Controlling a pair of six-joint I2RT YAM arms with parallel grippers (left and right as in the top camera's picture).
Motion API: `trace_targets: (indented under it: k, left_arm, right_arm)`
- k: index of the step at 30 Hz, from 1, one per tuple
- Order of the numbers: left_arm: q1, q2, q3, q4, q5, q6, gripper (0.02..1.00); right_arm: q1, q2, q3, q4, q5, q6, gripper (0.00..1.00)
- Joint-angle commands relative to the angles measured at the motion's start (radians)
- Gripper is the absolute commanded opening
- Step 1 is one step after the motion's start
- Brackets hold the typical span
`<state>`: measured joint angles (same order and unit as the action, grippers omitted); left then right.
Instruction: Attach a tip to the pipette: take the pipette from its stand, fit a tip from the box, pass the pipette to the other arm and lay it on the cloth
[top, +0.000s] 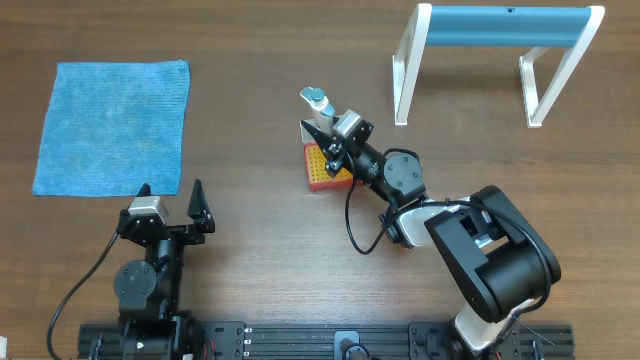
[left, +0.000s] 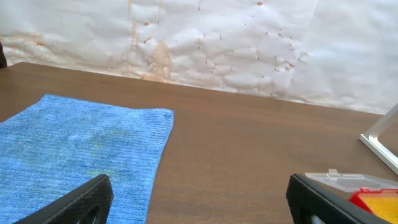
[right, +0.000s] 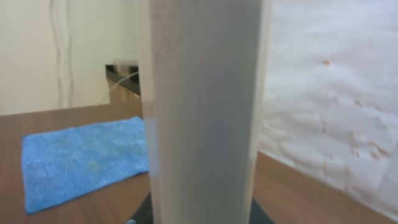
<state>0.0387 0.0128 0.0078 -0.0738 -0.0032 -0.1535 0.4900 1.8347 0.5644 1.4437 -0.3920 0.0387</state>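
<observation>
My right gripper (top: 325, 135) is shut on the white pipette (top: 317, 104), whose blue-capped top points up the table. It holds the pipette upright over the red and yellow tip box (top: 327, 168). In the right wrist view the pipette body (right: 202, 112) stands close in front of the camera. The blue cloth (top: 115, 128) lies flat at the far left; its corner (left: 74, 149) appears in the left wrist view. My left gripper (top: 170, 192) rests open near its base, just below the cloth, holding nothing. The tip box edge (left: 367, 190) sits off to one side.
The white and blue pipette stand (top: 500, 55) occupies the far right of the table. A black cable (top: 355, 225) loops beside the right arm. Bare wood stretches between the cloth and the tip box.
</observation>
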Motion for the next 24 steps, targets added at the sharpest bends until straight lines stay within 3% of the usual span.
trace_targets:
  k: [1, 6, 10, 13, 16, 18, 21, 24]
  left_arm:
    - [0.0, -0.006, -0.002, -0.005, -0.005, 0.01, 0.906]
    - [0.0, -0.006, -0.002, -0.005, -0.005, 0.01, 0.906]
    - [0.0, -0.006, -0.002, -0.005, -0.005, 0.01, 0.906]
    - [0.0, -0.006, -0.002, -0.005, -0.005, 0.01, 0.906]
    - [0.0, -0.006, -0.002, -0.005, -0.005, 0.01, 0.904]
    - [0.0, -0.006, -0.002, -0.005, -0.005, 0.01, 0.906]
    - [0.0, -0.006, -0.002, -0.005, -0.005, 0.01, 0.908]
    - [0.0, -0.006, -0.002, -0.005, -0.005, 0.01, 0.906]
  right_arm:
    - [0.013, -0.149, 0.031, -0.091, -0.137, -0.01, 0.073]
    - [0.046, -0.416, 0.051, -0.537, -0.312, -0.01, 0.073]
    - [0.068, -0.609, 0.231, -1.266, -0.323, -0.01, 0.075]
    - [0.07, -0.641, 0.344, -1.567, -0.324, -0.01, 0.075]
    - [0.078, -0.642, 0.361, -1.596, -0.406, -0.004, 0.075]
    - [0.078, -0.642, 0.361, -1.57, -0.468, 0.113, 0.075]
    - [0.078, -0.642, 0.361, -1.554, -0.477, 0.232, 0.073]
    - [0.078, -0.642, 0.361, -1.554, -0.477, 0.243, 0.077]
